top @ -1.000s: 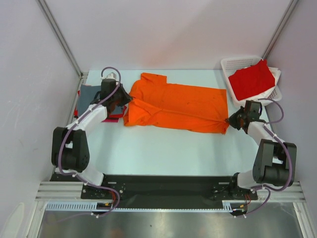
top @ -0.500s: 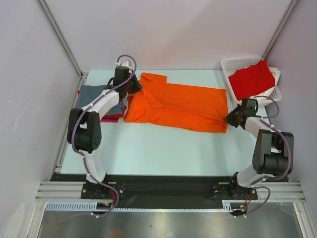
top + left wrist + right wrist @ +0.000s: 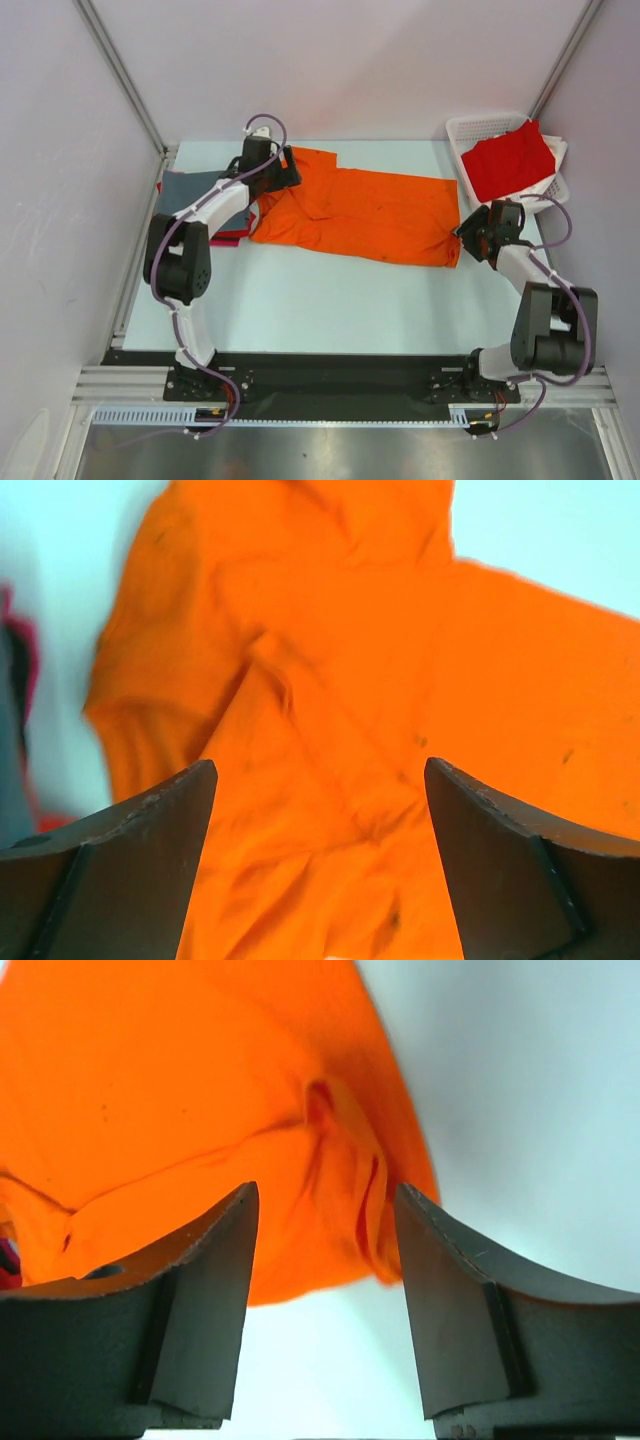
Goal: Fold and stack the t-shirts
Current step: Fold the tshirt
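Observation:
The bright orange t-shirt (image 3: 365,212) lies spread lengthwise across the far half of the table, collar end to the left. My left gripper (image 3: 287,172) hovers over that collar end, jaws wide open, nothing but orange cloth (image 3: 330,680) below them. My right gripper (image 3: 463,232) is open at the shirt's right end, where the bunched hem (image 3: 345,1190) lies just beyond the fingertips, not pinched. A slate grey t-shirt (image 3: 190,195) rests at the far left on a magenta one (image 3: 228,238). A red t-shirt (image 3: 508,160) hangs over the basket.
The white lattice basket (image 3: 468,128) stands at the far right corner. Bare pale table (image 3: 330,300) runs between the orange shirt and the arm bases. Grey walls and metal posts close in the left, right and back.
Both grippers have opened and let go of the orange shirt. The left arm swung away from me and to the right, to the collar end. The shirt has stayed in place.

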### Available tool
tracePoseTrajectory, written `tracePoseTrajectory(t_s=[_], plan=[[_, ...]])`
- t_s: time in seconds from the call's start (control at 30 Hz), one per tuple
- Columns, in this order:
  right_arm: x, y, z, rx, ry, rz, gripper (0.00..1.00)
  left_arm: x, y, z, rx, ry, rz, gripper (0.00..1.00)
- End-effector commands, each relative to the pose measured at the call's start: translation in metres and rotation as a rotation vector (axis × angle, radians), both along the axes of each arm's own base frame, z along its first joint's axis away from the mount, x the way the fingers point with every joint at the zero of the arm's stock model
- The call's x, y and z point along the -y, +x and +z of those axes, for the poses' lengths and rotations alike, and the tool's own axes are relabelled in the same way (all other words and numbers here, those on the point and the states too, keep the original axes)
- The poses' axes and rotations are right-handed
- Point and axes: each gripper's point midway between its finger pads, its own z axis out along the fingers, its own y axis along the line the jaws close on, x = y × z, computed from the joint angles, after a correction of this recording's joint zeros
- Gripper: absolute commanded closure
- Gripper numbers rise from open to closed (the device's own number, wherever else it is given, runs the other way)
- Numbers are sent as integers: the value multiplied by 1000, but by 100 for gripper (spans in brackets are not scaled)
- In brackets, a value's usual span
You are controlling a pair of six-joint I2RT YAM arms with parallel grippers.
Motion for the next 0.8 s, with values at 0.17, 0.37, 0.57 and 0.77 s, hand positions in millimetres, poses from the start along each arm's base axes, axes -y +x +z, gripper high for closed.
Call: tracePoseTrajectory(t_s=[0.17,0.37,0.57,0.77], plan=[[-20,-45,17,91,-27,-31,43,-19,-82,63,149,-44,100,10],[-39,-66,5,111,51,-85,44,-34,-129,26,105,-120,192,12],[-47,-58,-5,167,156,-187,49,-33,-146,-5,82,-266,273,15],[-44,-39,-15,149,158,-250,51,-31,-144,-31,40,-309,324,18]])
